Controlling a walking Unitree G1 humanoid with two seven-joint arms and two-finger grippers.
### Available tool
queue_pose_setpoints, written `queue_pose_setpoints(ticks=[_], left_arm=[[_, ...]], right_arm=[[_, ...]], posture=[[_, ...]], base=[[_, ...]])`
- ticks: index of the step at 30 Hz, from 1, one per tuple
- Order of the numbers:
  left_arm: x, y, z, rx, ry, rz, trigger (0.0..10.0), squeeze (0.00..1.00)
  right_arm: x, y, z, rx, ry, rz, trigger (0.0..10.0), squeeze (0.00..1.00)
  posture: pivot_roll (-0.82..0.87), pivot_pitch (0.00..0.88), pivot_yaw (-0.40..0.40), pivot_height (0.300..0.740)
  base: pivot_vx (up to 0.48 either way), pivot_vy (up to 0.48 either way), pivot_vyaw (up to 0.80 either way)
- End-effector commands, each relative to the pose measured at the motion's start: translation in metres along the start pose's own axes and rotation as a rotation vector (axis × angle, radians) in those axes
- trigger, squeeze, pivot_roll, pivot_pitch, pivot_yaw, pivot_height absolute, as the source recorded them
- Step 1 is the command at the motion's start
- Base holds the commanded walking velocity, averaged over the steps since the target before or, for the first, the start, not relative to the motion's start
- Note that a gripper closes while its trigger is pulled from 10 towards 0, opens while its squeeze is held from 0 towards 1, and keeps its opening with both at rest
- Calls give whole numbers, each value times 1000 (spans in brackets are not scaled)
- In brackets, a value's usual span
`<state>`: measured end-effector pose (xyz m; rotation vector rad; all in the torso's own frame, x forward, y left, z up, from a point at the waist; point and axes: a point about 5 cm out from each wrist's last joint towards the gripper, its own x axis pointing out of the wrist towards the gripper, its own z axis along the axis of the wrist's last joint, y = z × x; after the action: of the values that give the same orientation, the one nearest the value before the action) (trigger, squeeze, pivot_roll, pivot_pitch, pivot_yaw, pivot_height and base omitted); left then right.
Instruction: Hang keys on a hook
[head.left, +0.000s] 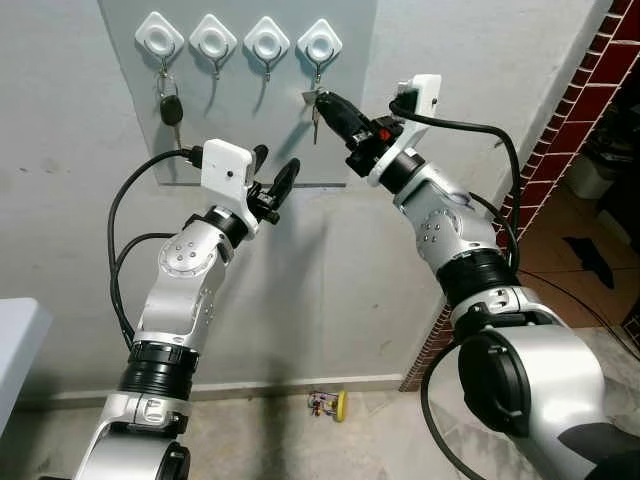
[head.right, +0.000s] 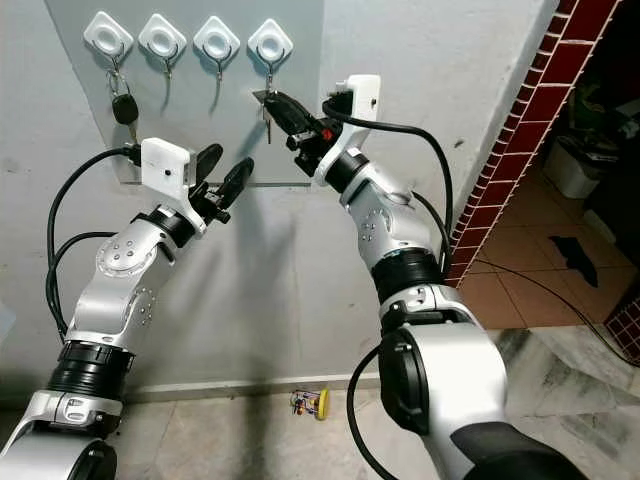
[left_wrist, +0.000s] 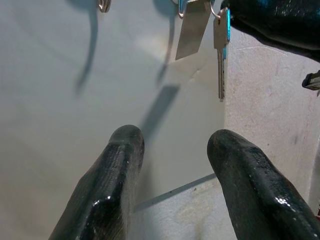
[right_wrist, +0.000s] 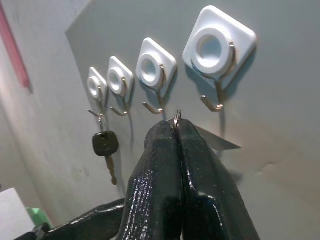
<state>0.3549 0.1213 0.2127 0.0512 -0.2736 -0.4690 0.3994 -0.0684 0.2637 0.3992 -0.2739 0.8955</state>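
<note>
Item: grey backing panel (head.left: 130, 110), fixed flat to the wall, carrying four white diamond-shaped hooks in a row along its top edge.

Hook nearest the panel's left edge (head.left: 160, 40): occupied. A black-headed car key (head.left: 171, 108) hangs from it, blade down, close to the left edge of the panel.

Two middle hooks (head.left: 213, 42) and (head.left: 267, 44): bare wire prongs, nothing on them.

Hook nearest the panel's right edge (head.left: 320, 45): the likely target. Its prong is free in the right wrist view, upturned so a ring dropped over the tip would stay put.

Right gripper (head.left: 322, 99): raised to the panel just below that right-edge hook, fingers pressed together on the keys (head.left: 315, 118). The split ring (right_wrist: 177, 117) stands up out of the fingertips, presumably held so to leave its loop open for the prong; a metal tag (left_wrist: 191, 27) and a plain silver key (left_wrist: 221, 47) dangle beneath. The ring sits just beside and slightly below the prong tip, not yet over it.

Left gripper (head.left: 272, 180): fingers apart, holding nothing, poised near the panel's bottom edge, well below the hooks. It looks kept back, out of the other arm's way.

Floor below: a small yellow-wheeled object (head.left: 329, 404) against the skirting, unrelated.

Status, as judged: bunch carried to the hook; lifting the ring over the prong and letting go remain.
</note>
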Motion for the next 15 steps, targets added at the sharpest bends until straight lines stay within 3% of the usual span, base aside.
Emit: queue_pose_setpoints(ticks=[1,15], left_arm=[[1,1,8,16,-19,1,10000,0],[-1,2,8,15,-17,10,10000,0]], right_arm=[[4,0,9,15,-19,11,10000,0],[9,-3,22,68,-36,5,10000,0]], posture=[[-14,0,-54,740],[-3,0,-62,740]], base=[[0,0,0],[0,0,0]])
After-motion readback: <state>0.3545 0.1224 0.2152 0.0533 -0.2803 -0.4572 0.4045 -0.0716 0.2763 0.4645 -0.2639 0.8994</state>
